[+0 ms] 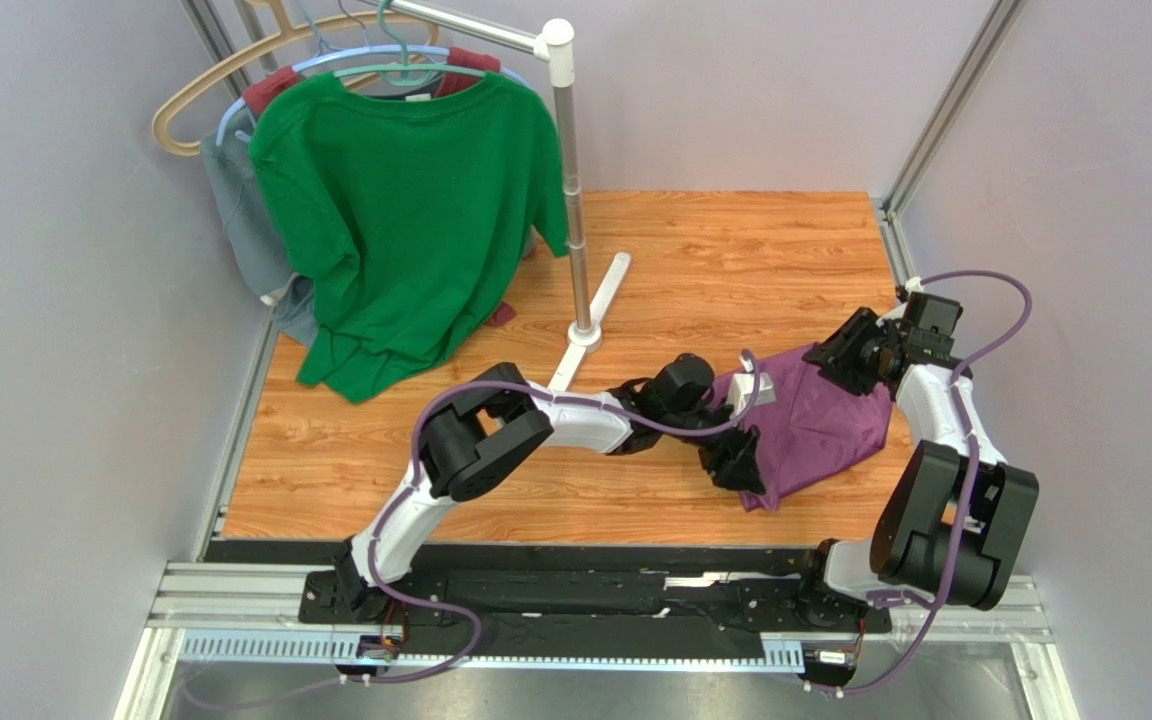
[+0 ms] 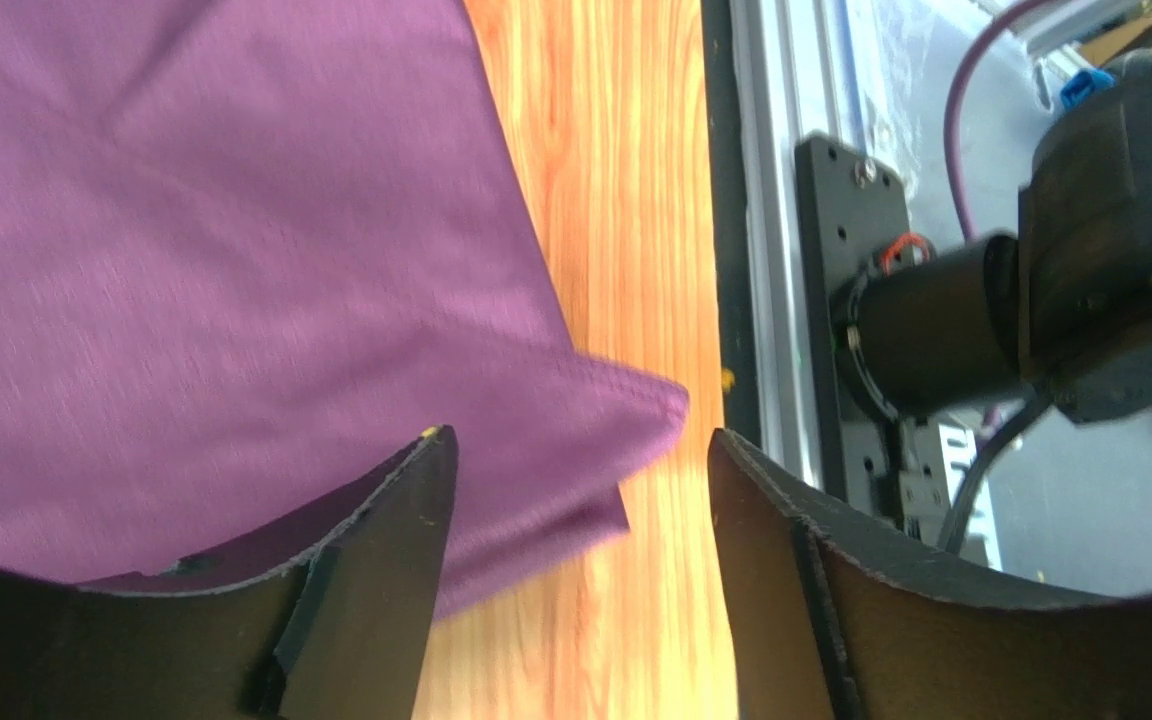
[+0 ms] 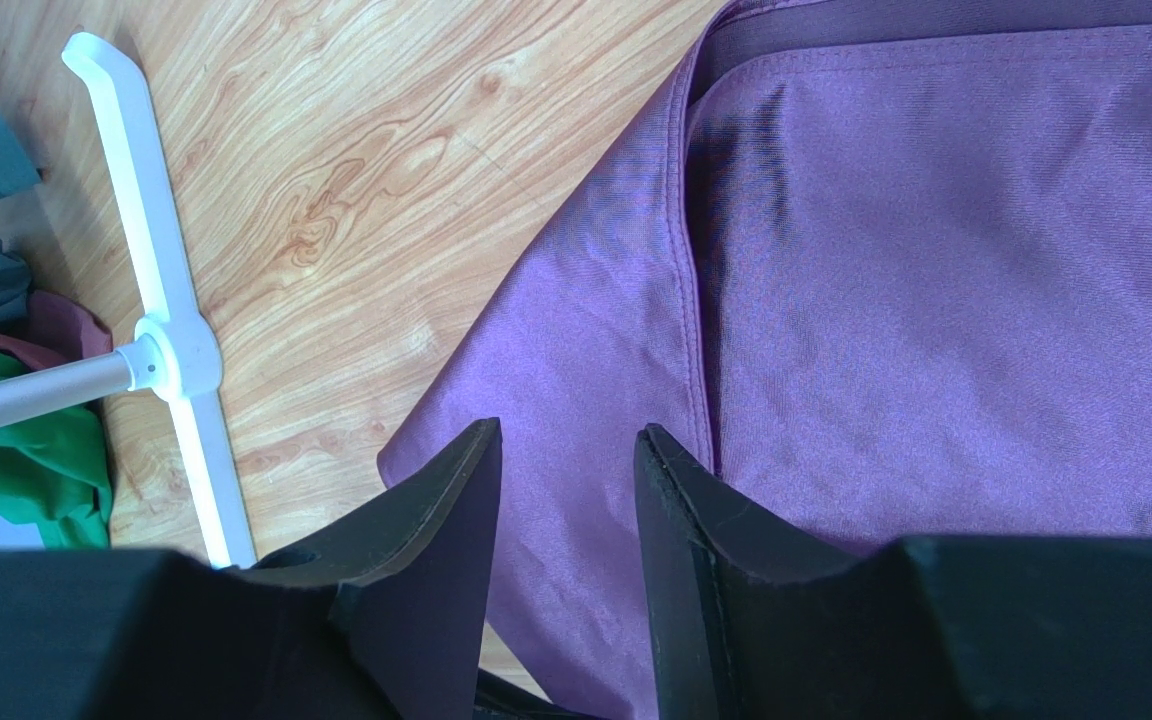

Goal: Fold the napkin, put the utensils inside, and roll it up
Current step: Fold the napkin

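Purple thin cloth, the square napkin (image 1: 823,413), lies bunched on the wooden counter (image 1: 387,450), to the right of the white metal garment stand (image 1: 593,308) and nearer the arms than its foot. The napkin's outline is irregular, so I judge the fold begun but not squared. No utensil shows, and neither placing one nor rolling is done. The left tool (image 1: 732,455) and right tool (image 1: 856,353) sit at the cloth's edges and cover part of it.

In the left wrist view, the left tool (image 2: 579,450) is released. Its jaws are wide apart with a corner of the napkin (image 2: 207,225) between them.

In the right wrist view, the right tool (image 3: 567,443) is narrowly parted and grasps nothing. It hangs over a hem where one layer of the napkin (image 3: 958,270) overlaps another, well apart from the stand (image 3: 162,300). Whether the fingertips touch the cloth is unclear.
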`<state>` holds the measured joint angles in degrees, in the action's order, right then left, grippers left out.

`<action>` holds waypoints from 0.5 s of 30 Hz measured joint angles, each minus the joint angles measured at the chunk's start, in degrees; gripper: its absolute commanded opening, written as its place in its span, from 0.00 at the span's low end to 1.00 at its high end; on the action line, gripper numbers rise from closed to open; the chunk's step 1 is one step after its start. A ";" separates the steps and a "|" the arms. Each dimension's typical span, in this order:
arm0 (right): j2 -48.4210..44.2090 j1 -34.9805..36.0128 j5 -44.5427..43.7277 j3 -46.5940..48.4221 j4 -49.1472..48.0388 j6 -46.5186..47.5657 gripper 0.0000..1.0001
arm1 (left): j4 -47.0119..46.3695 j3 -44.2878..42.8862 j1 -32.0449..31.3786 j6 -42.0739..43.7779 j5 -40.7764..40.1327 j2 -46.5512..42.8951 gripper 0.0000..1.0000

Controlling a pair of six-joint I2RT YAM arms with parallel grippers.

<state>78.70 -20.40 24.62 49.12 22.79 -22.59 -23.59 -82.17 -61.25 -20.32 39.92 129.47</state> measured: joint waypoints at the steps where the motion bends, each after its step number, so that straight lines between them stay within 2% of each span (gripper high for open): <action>1: 0.00 0.00 0.00 0.00 0.00 0.00 0.42 | 0.22 0.92 0.00 0.04 -0.07 -0.57 0.74; 6: -0.33 1.29 -0.26 0.00 0.33 0.20 0.42 | 0.81 7.52 -0.02 0.04 -2.97 -6.40 0.76; 11: -3.96 8.79 -3.56 -0.11 1.70 0.94 0.42 | 1.11 11.67 2.51 -1.03 -7.28 -14.03 0.75; 15: -10.01 15.19 -6.82 -3.19 2.19 1.55 0.43 | 1.86 12.66 8.20 -2.12 -9.90 -17.88 0.74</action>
<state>68.69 -5.21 17.80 45.93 24.97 -21.04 -21.74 -69.52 -53.06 -22.44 30.02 111.59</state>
